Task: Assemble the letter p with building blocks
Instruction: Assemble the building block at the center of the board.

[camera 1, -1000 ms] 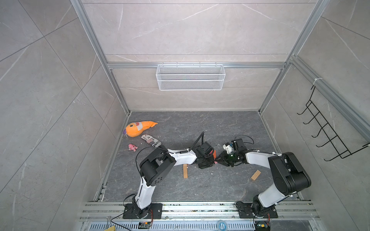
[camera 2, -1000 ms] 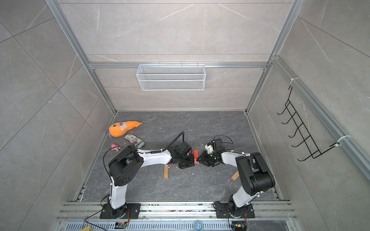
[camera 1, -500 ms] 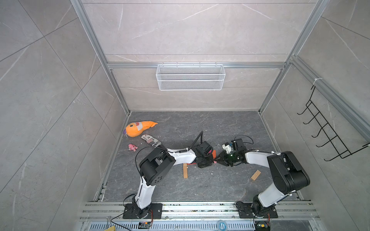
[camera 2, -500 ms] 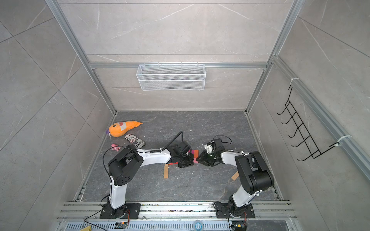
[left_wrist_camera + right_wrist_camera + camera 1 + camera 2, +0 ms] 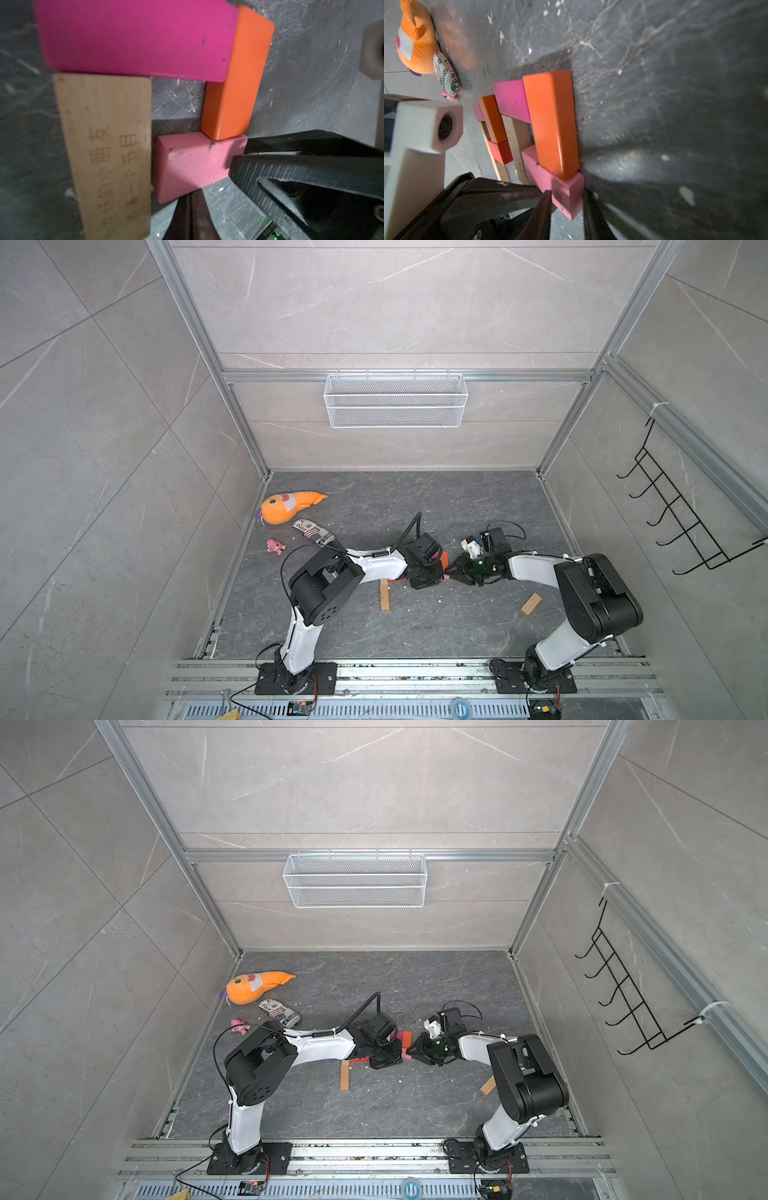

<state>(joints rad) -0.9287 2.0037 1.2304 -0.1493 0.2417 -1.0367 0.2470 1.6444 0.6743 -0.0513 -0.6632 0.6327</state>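
Now, in both top views your letter p (image 5: pixel 444 559) lies just right of floor centre, mostly hidden beneath the left gripper (image 5: pixel 424 580). The right gripper (image 5: pixel 452 570) meets it from the right. In the left wrist view, the left gripper's jaws are pressed together, empty, beside the light pink brick (image 5: pixel 191 164). In the right wrist view, the right gripper pinches that brick's end, which touches the orange brick (image 5: pixel 552 122).

Mid-floor's getting tight: left gripper (image 5: pixel 192 205) is sitting low over the letter p (image 5: pixel 552 124), right gripper (image 5: pixel 566 195) is pinching its light pink brick (image 5: pixel 191 164), no gap between them. Floor (image 5: pixel 415 497) behind is lying open; orange plush (image 5: pixel 286 508) is hogging the far left corner.
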